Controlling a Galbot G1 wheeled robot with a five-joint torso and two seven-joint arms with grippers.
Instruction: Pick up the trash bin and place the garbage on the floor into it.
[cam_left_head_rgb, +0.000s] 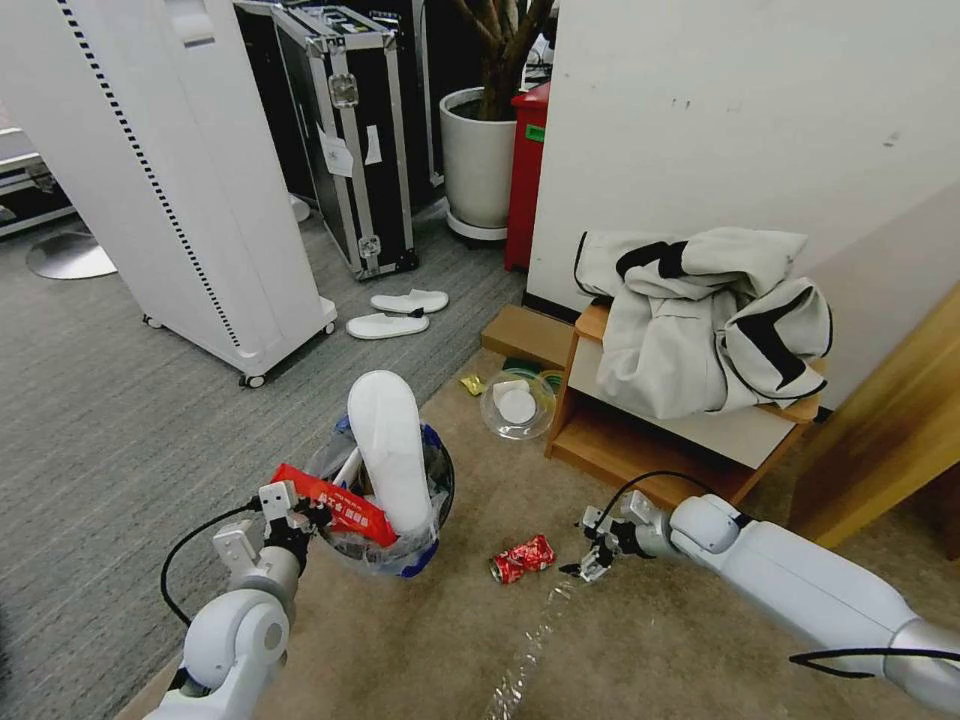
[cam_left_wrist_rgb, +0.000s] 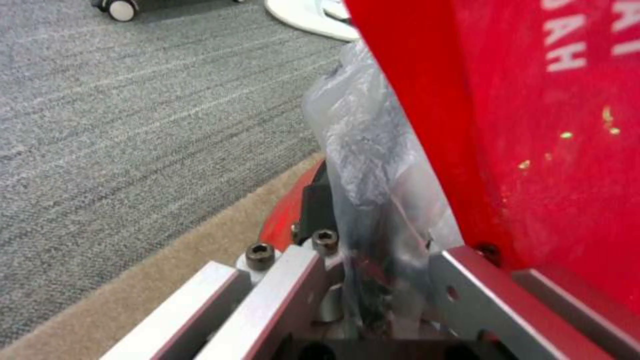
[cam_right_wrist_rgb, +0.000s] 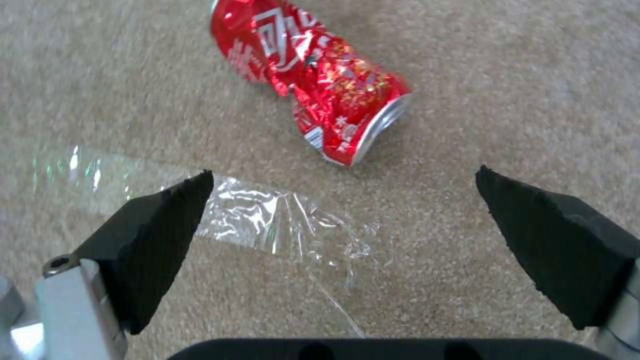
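- While I watch through the head view, the trash bin (cam_left_head_rgb: 392, 500) sits on the beige floor (cam_left_head_rgb: 640, 640) at the edge of the grey ribbed carpet (cam_left_head_rgb: 110, 400); I use the bin as my landmark.
- A white slipper (cam_left_head_rgb: 390, 450) stands on end inside the bin, and a red snack wrapper (cam_left_head_rgb: 335, 505) lies across the bin's rim on the side toward me.
- My left gripper (cam_left_head_rgb: 300, 520) is at that near rim, pinching the bin's clear liner.
- A crushed red can (cam_left_head_rgb: 523, 558) lies on the floor just beside the bin, to the bin's right.
- My right gripper (cam_left_head_rgb: 592, 560) hangs low beyond the can, on the far side from the bin, above a strip of clear tape (cam_left_head_rgb: 530, 640).
- Two more white slippers (cam_left_head_rgb: 398, 312) lie on the grey carpet well behind the bin.
- From the left wrist view, the fingers (cam_left_wrist_rgb: 280, 295) close on the crinkled bag (cam_left_wrist_rgb: 367, 150), with the wrapper right against them.
- From the right wrist view, the two black pads (cam_right_wrist_rgb: 160, 235) are spread wide, holding nothing; the can lies on the carpet just ahead of them, not touching either, and the tape strip runs under one pad.
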